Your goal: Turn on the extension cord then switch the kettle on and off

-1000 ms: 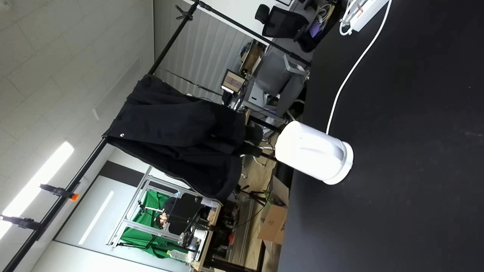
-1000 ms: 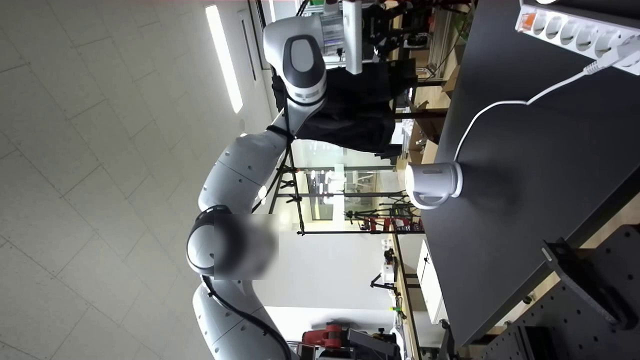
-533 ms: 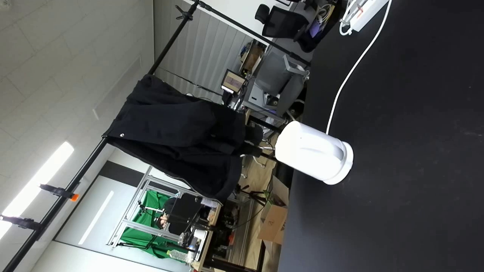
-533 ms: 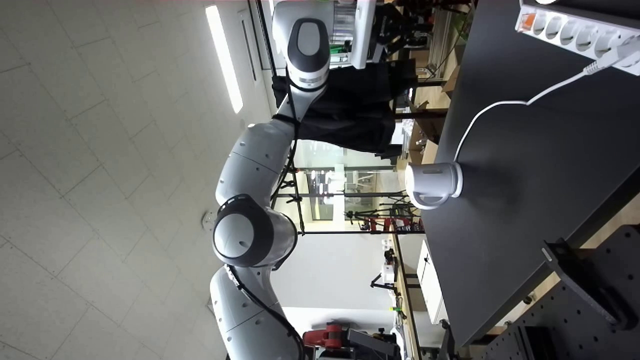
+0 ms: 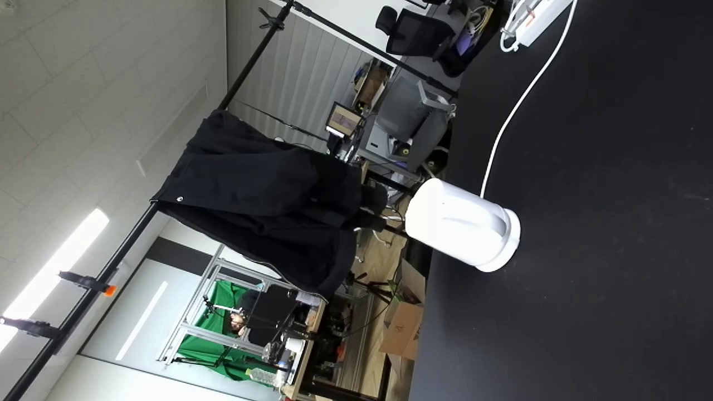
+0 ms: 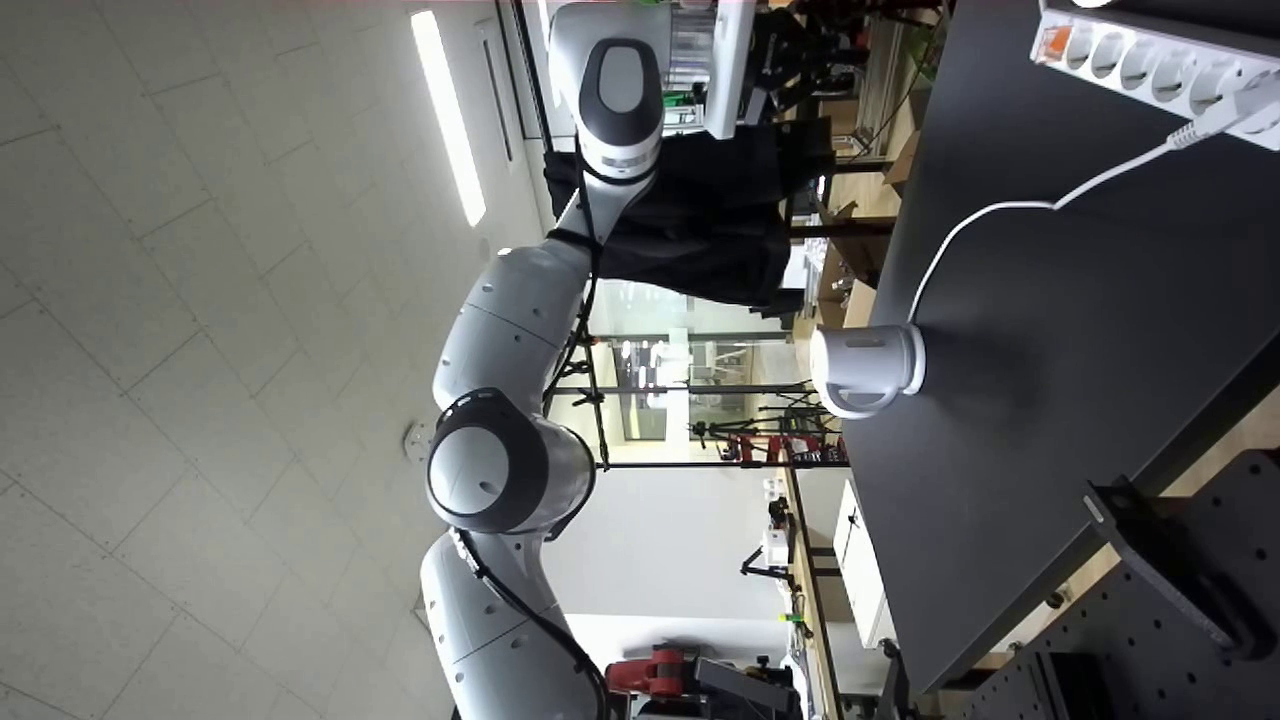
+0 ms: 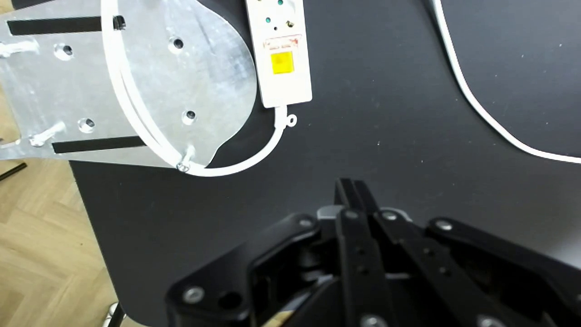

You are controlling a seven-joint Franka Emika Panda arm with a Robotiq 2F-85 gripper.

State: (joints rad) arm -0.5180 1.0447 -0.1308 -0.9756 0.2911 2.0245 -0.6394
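Reading the wrist view from left to right, you have a metal plate lapping over the edge of the counter near a corner, then the extension cord lying just inboard of that edge, beside the plate. Expect its block to be light and rigid, apt to skid under a push: don't grip it, press the yellow switch straight down. The red marking by that switch is too blurred to read. Next comes your claw, tips together on nothing, which suits pressing. Farther right runs a white cable, probably pliant and easily snagged. In both exterior views the kettle stands upright toward a counter edge; its smooth shell looks slippery, so steady it by the handle. No brand is legible on it.
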